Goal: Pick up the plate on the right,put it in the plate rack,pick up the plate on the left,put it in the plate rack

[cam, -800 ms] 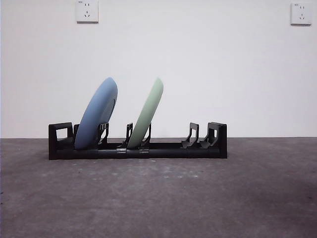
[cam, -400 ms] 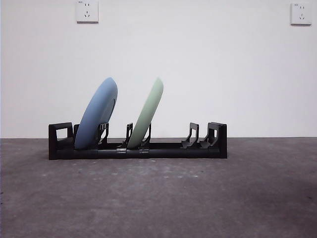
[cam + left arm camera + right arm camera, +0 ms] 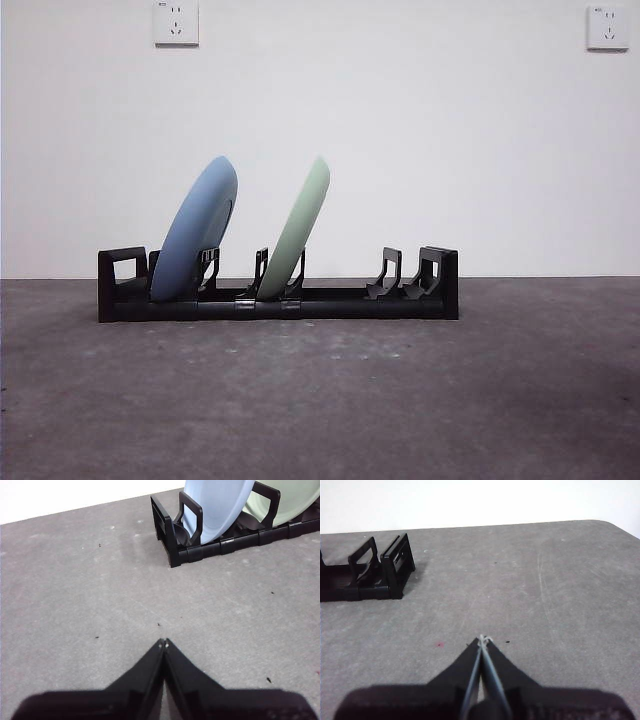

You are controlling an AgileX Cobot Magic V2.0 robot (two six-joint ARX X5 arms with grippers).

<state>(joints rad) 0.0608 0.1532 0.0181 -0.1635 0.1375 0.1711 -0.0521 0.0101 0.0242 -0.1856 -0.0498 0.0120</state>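
Nothing has moved over the last second: blue plate [image 3: 194, 230] and green plate [image 3: 297, 232] both lean in the plate rack [image 3: 340, 303], left gripper [image 3: 163, 643] and right gripper [image 3: 483, 639] pulled back, jaws together, empty, so task looks done.

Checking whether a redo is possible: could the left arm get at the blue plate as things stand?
Probably yes: the left gripper, shut, faces bare table with nothing between it and the blue plate in the plate rack.
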